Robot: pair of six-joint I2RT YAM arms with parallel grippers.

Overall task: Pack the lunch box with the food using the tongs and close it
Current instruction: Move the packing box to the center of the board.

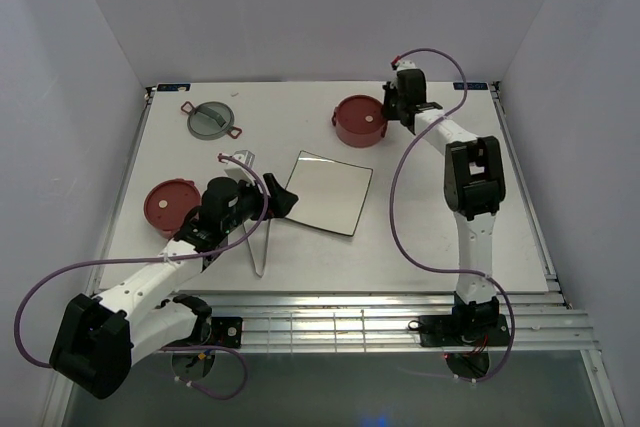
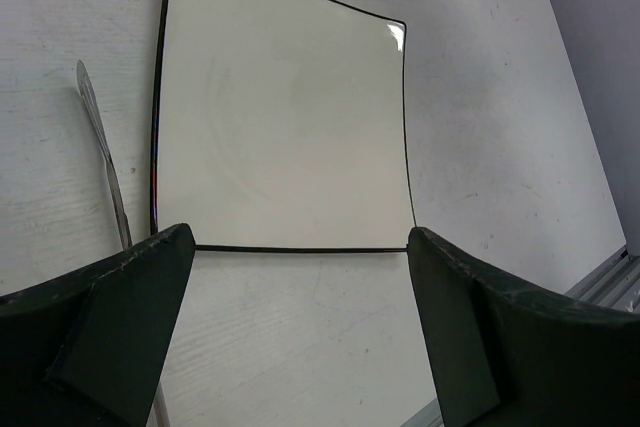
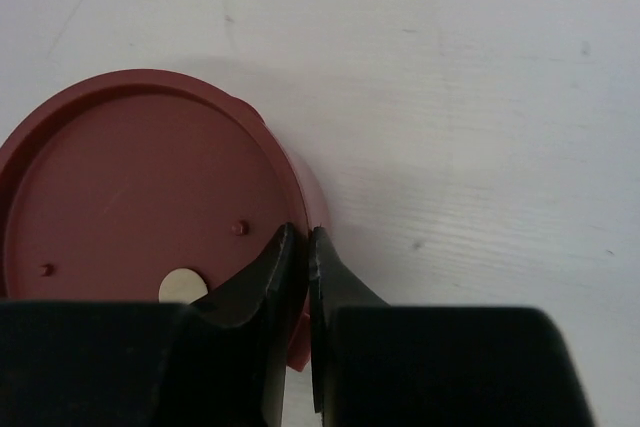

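Right gripper (image 3: 300,239) clenched at the far lidded bowl (image 3: 130,177) rim, left gripper (image 2: 300,243) released above the bare plate (image 2: 280,117); tongs (image 2: 105,169) lie untouched, top lid (image 1: 210,119) not yet on

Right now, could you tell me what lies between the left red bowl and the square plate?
In the top view, the tongs lie there, and the open left gripper reaches over them.

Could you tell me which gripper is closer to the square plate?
Left. The left gripper sits open at the plate's edge; the right gripper is farther off, shut on the red bowl's rim.
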